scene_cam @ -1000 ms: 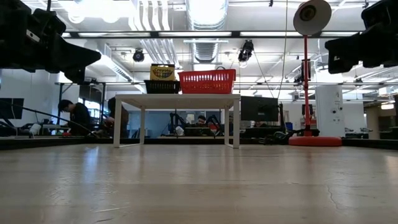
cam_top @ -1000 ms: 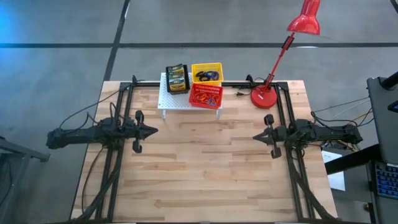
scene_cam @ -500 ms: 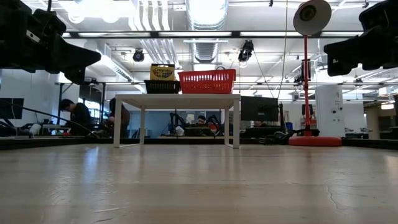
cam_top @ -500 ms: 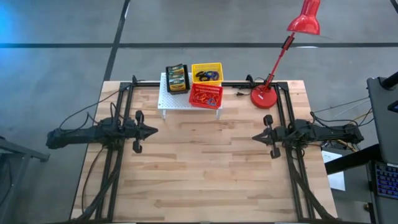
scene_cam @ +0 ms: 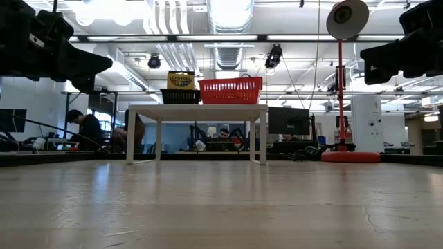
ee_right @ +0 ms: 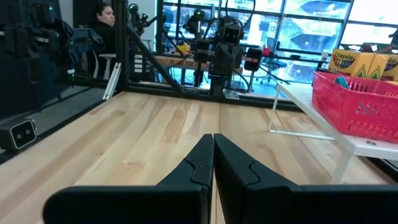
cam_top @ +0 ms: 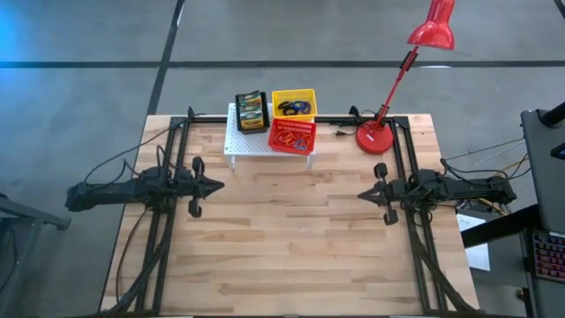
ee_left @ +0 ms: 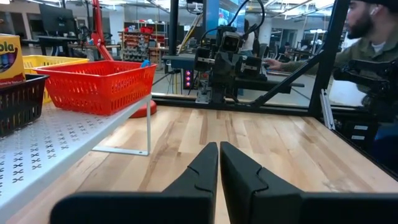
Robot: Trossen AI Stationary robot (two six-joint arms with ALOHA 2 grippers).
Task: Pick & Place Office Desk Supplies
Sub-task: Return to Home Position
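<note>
At the table's far edge a white perforated rack (cam_top: pixel 265 146) carries three baskets side by side. A black basket (cam_top: pixel 252 112) holds yellow-and-green crayon boxes (scene_cam: pixel 181 80). A yellow basket (cam_top: pixel 294 103) holds black and blue items, and a red basket (cam_top: pixel 292 135) holds coloured elastic loops. My left gripper (cam_top: pixel 221 185) hovers level at the table's left, shut and holding nothing, pointing right. My right gripper (cam_top: pixel 361 195) hovers level at the table's right, shut and holding nothing, pointing left. Both are well short of the rack.
A red desk lamp stands with its round base (cam_top: pixel 373 140) on the table to the right of the rack, its shade (cam_top: pixel 432 34) reaching past the far edge. Bare wooden tabletop (cam_top: pixel 291 230) spreads between the two arms. People sit in the room beyond.
</note>
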